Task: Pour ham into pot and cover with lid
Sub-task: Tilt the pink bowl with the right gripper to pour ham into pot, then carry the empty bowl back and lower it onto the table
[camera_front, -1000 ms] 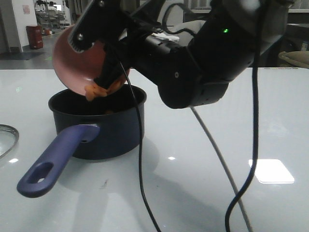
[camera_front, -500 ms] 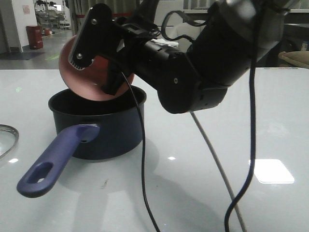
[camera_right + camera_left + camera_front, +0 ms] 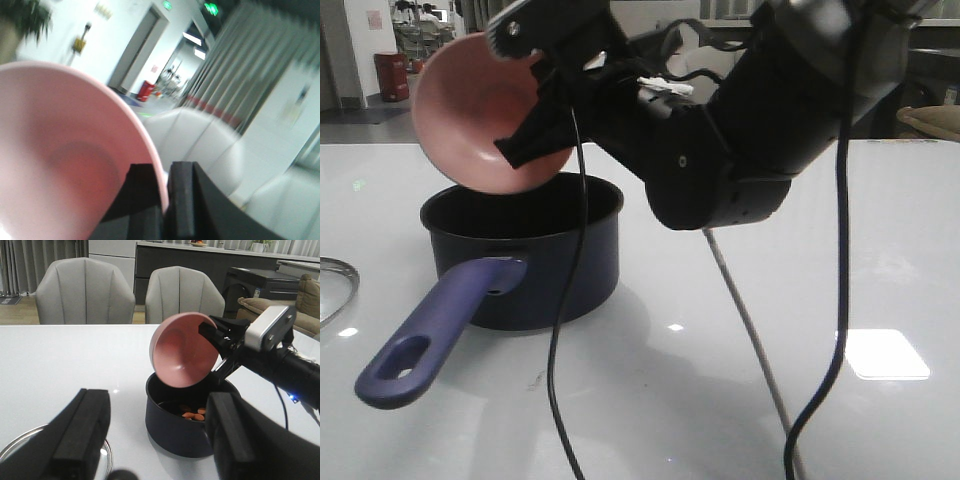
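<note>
White glossy table [image 3: 880,250], ceiling light reflected on it. Pink bowl [image 3: 480,110] tipped on edge in the air above the table, inside looks empty. Black cables [image 3: 840,300] hang down in front. Two grey chairs [image 3: 85,292] behind the table. Dark cabinet [image 3: 200,262], sofa [image 3: 305,302], red bin [image 3: 391,76], grey curtains [image 3: 40,260] in the background.

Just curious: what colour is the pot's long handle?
Purple-blue, on a dark navy pot; the handle shows best in the front view.

Pot [image 3: 535,255] at left centre of the front view, bowl [image 3: 485,115] held tilted above it at upper left, ham [image 3: 194,415] inside the pot, lid [image 3: 334,285] at far left edge, on the table [image 3: 880,260].
</note>
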You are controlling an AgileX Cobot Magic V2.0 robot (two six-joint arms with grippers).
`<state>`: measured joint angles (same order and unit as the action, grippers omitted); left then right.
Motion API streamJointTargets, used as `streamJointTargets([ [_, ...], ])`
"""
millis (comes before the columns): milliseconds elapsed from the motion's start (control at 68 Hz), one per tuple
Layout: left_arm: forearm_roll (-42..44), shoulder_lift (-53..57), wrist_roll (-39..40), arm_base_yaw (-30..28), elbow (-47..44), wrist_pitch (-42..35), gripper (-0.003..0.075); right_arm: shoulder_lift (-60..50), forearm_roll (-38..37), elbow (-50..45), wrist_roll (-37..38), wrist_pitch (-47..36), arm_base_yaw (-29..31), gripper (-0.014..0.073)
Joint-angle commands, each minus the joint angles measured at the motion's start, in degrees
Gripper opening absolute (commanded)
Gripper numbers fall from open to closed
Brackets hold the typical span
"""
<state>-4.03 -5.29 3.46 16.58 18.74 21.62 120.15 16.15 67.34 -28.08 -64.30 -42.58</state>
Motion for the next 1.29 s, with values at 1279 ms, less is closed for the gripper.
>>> streamJointTargets([
  [1279,-0.2,-0.6,0.1,0.6,1.5,-4.7,0.0455,-20.4,6.7,1.6,11.7,99.2,39.2,0.0139],
])
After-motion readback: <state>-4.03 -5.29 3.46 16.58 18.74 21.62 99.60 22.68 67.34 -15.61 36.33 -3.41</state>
